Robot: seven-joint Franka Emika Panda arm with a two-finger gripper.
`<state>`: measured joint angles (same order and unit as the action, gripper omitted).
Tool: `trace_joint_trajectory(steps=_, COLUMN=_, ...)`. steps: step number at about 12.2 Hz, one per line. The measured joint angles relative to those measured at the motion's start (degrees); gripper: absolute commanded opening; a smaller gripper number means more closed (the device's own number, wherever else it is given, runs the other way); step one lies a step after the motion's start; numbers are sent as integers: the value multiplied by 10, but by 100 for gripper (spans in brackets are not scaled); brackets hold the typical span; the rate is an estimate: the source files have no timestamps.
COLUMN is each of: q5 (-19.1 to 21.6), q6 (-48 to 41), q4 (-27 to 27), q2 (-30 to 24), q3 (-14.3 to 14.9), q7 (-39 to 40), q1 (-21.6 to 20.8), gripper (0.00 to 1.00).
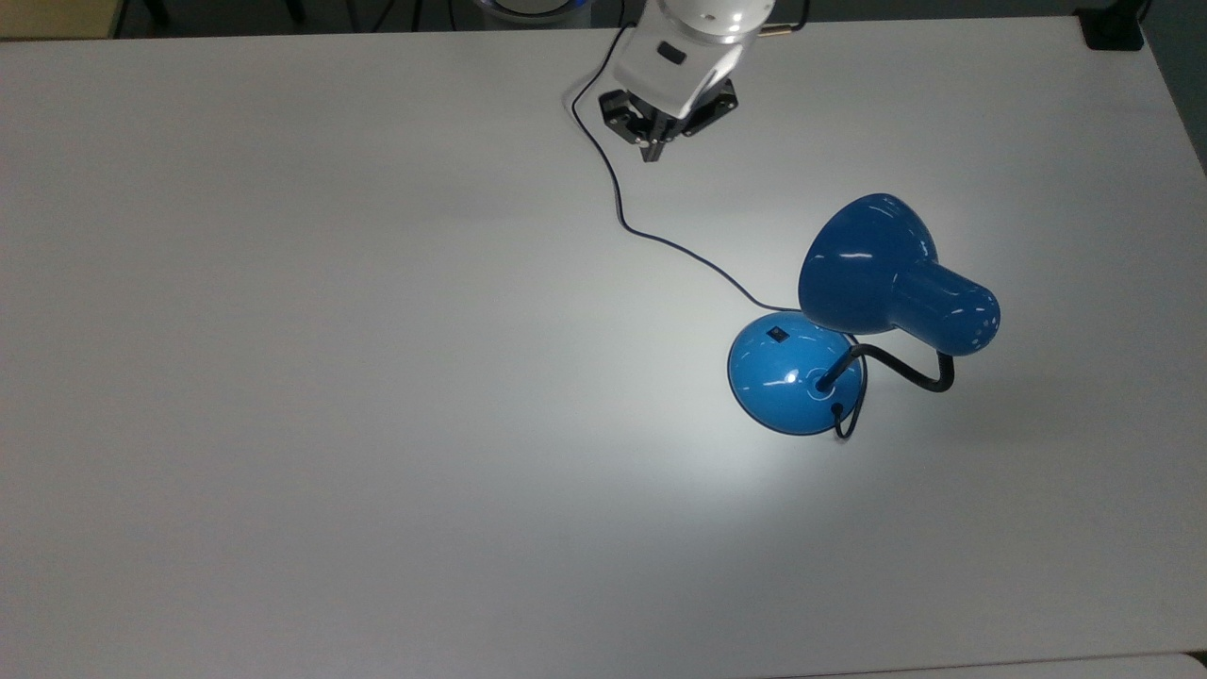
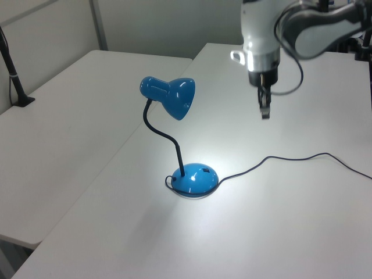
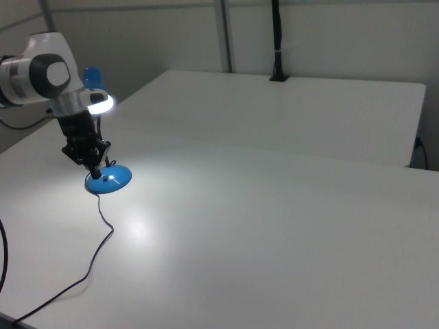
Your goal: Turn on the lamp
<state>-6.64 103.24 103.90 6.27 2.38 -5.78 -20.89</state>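
Counter (image 1: pixel 283 377): large, white, matte, flat; bright pool of light on it around the lamp base. A second white counter (image 2: pixel 70 99) sits beside it at the left view's left.

Arm (image 2: pixel 261 35): white glossy shell w/ dark grey joint sections, wrist pointing straight down in the left view. In the top view it comes in from the top edge, hand (image 1: pixel 651 146) above the counter near the cord, well apart from the lamp. In the left view the hand (image 2: pixel 265 110) hangs in the air, clear of the counter, to the lamp's right.

Hand: black, fingers close together, tips look nearly or fully touching; nothing between them, touching nothing.

Lamp (image 1: pixel 886 273): stands on the counter toward the top view's right. Glossy blue metal. Bell-shaped shade (image 2: pixel 171 96) w/ narrower round cap at the back, tilted; lit. Gooseneck (image 2: pixel 165 136) black, bent in an S-curve, rising from the base off-centre, away from the switch. Base (image 1: pixel 795 374) round, domed, shiny, w/ specular spots.

Cord (image 1: pixel 618 203): thin, dark, lies in loose curves on the counter from the base toward the top view's top edge.

Switch (image 1: pixel 777 333): small black rectangle on the base dome, on the side facing the arm.
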Motion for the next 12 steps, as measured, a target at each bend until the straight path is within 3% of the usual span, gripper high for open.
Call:
trace_joint_trajectory(steps=7, q5=0, q6=-17, q4=-7, q2=-61, q3=3, q7=-4, q1=103, gripper=3)
trace_joint_trajectory(steps=8, q5=0, q6=-17, q4=-10, q2=-65, q3=3, q7=-5, q1=115, gripper=12)
trace_joint_trajectory(steps=10, q5=0, q6=-17, q4=-13, q2=-79, q3=3, q7=-5, q1=141, gripper=58)
trace_joint_trajectory(steps=11, q5=1, q6=-17, q4=-13, q2=-85, q3=3, q7=-5, q1=146, gripper=71)
trace_joint_trajectory(steps=12, q5=1, q6=-17, q4=-13, q2=-89, q3=3, q7=-5, q1=149, gripper=76)
